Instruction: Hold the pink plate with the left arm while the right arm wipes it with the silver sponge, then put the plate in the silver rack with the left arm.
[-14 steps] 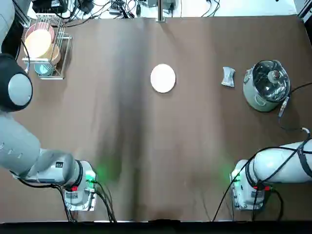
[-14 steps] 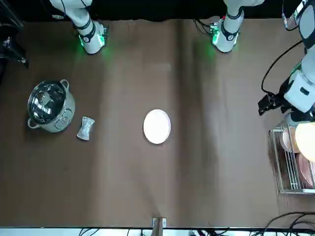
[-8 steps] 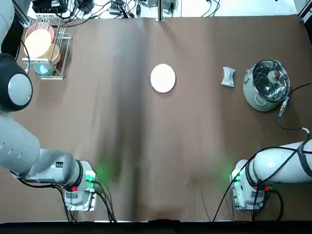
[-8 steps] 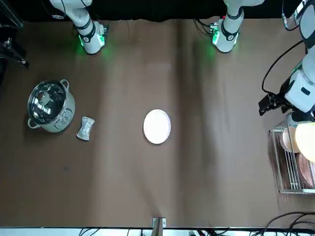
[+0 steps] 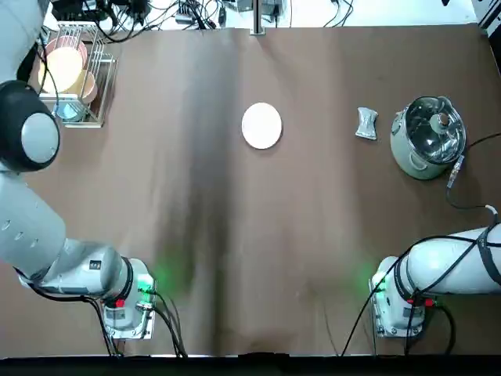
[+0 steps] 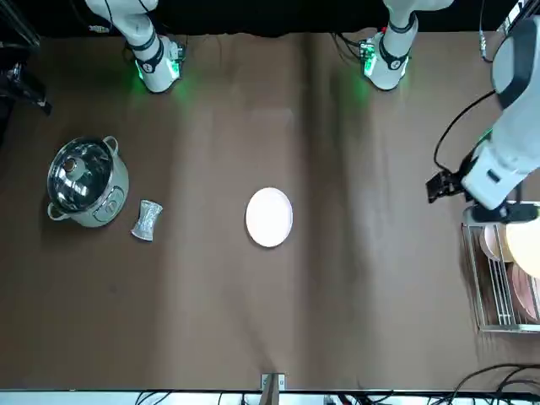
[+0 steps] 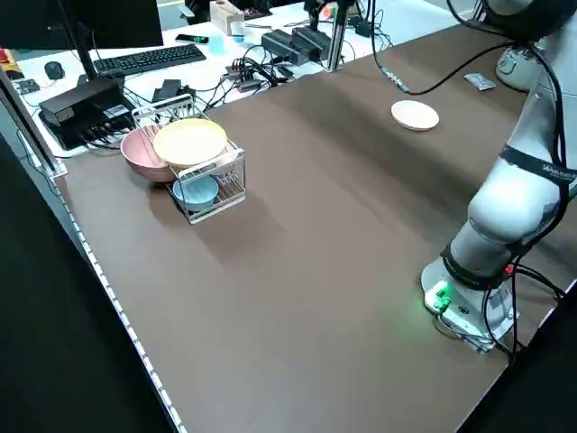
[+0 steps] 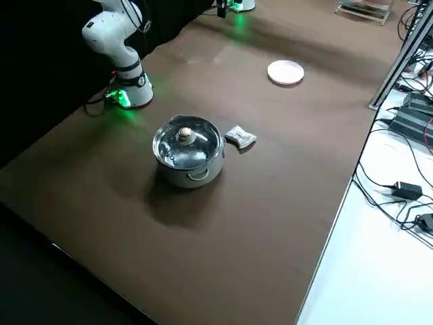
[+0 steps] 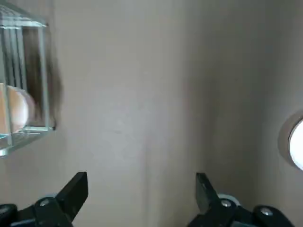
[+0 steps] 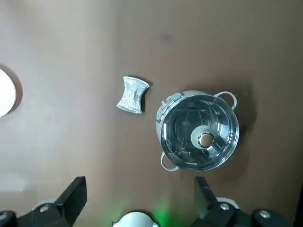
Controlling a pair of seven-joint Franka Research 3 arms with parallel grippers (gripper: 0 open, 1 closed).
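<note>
On the brown cloth-covered bench (image 5: 235,235), the glossy round pink plate (image 5: 261,125) lies flat mid-bench, the crinkly silver sponge (image 5: 365,123) beside a lidded steel pot (image 5: 428,137). The wrist views show each end effector: left end effector (image 9: 141,189) and right end effector (image 10: 140,191) spread wide, empty. Farthest left, the wire silver rack (image 5: 88,78) holds dishes.

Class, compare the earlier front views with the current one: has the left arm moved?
Yes. In the front view the left arm now reaches further from the rack toward the plate, which itself has not shifted.
</note>
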